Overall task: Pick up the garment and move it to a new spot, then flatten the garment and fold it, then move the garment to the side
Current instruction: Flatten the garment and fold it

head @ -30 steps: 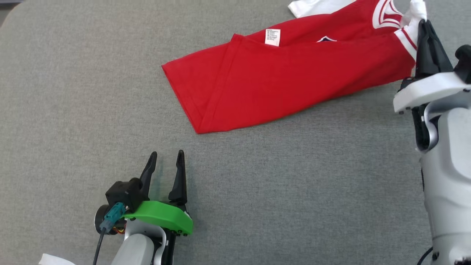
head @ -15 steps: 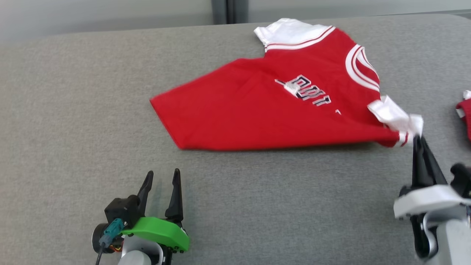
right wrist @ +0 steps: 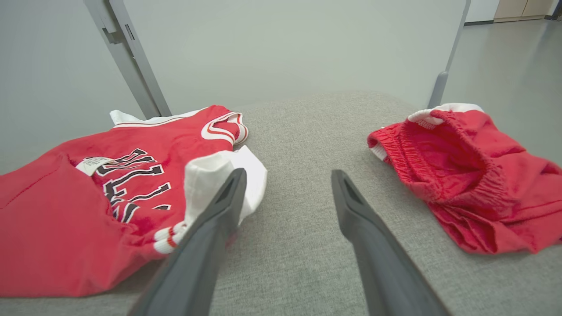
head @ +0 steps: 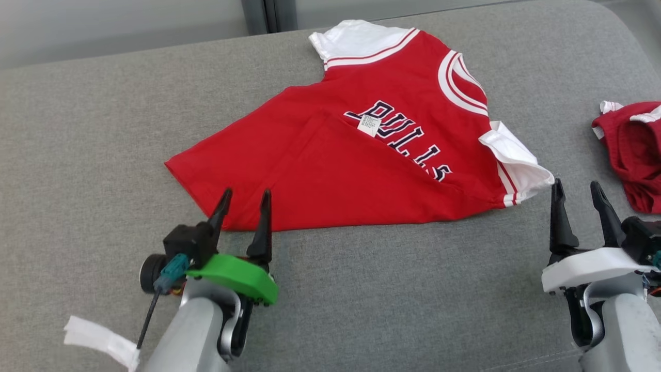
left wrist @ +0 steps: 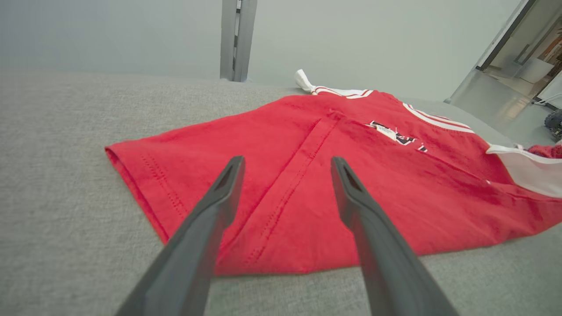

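Garment: the red Bulls jersey (head: 330,175) lies on the grey padded surface (head: 387,289) between both grippers, with a flap turned over its lettering.
Left gripper (head: 245,195): jaws apart, empty, tips over the near hem.
Right gripper (head: 575,185): jaws apart, empty, just beside the white sleeve (head: 516,160).
Handling: probably light and limp, so it will drape and bunch.
Hold: pinch the hem corner and the sleeve edge.
Nearby: red shorts (head: 632,155), apart from the jersey.

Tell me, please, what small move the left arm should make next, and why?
Probably ease the left gripper forward and close its open fingers on the upper edge of the red shirt's flap: the lower part lies folded over the lettering, label showing, so it needs pulling flat.
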